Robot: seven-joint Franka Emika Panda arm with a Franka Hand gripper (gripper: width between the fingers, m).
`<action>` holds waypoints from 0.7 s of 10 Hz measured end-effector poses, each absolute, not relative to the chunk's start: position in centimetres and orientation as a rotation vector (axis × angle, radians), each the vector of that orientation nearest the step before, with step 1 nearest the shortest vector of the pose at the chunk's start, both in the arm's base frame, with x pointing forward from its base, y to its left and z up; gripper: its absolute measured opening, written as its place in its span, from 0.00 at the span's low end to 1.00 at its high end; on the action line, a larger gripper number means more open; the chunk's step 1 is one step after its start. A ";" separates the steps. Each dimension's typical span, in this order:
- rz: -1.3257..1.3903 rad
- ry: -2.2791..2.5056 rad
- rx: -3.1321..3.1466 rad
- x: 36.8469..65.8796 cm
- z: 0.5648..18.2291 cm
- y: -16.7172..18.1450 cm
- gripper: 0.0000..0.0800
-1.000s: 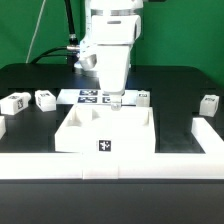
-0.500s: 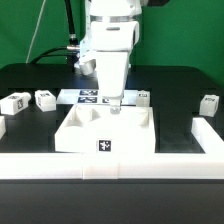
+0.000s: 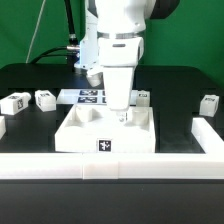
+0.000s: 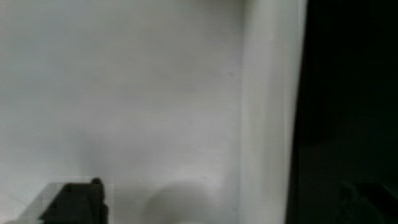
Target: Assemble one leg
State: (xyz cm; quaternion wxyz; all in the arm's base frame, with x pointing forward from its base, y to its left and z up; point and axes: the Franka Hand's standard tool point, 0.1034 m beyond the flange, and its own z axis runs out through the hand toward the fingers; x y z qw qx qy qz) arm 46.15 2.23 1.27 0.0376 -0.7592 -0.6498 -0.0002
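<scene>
My gripper [image 3: 122, 116] points down over the far right part of the large white panel [image 3: 90, 140], with its tip at or just above the panel's surface. Three legs lie on the black table: two at the exterior view's left [image 3: 14, 102] [image 3: 45, 98] and one at its right [image 3: 208, 104]. In the blurred wrist view, the panel [image 4: 125, 90] fills most of the frame. Two dark fingers show there, with a pale rounded shape [image 4: 196, 205] beside one of them. The gripper holds nothing.
The marker board [image 3: 92, 96] lies behind the panel, partly hidden by the arm. A small white tagged piece [image 3: 146, 97] sits at its right end. A white raised border [image 3: 110, 166] runs along the front and up the right side [image 3: 207, 137].
The gripper has moved toward the exterior view's right and a little lower, from over the panel's far middle to its far right part. The legs on the table have not moved.
</scene>
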 end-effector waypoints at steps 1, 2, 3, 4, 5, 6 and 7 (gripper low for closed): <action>-0.001 -1.992 -2.332 46.2 1.2 2.1 0.81; -0.003 -1.991 -2.334 46.3 1.3 2.1 0.81; -0.001 -1.990 -2.333 46.2 1.2 2.1 0.65; 0.000 -1.990 -2.334 46.2 1.2 2.0 0.48; 0.001 -1.990 -2.333 46.2 1.2 2.0 0.48; 0.001 -1.989 -2.333 46.2 1.2 2.0 0.23; 0.001 -1.989 -2.334 46.2 1.2 2.0 0.08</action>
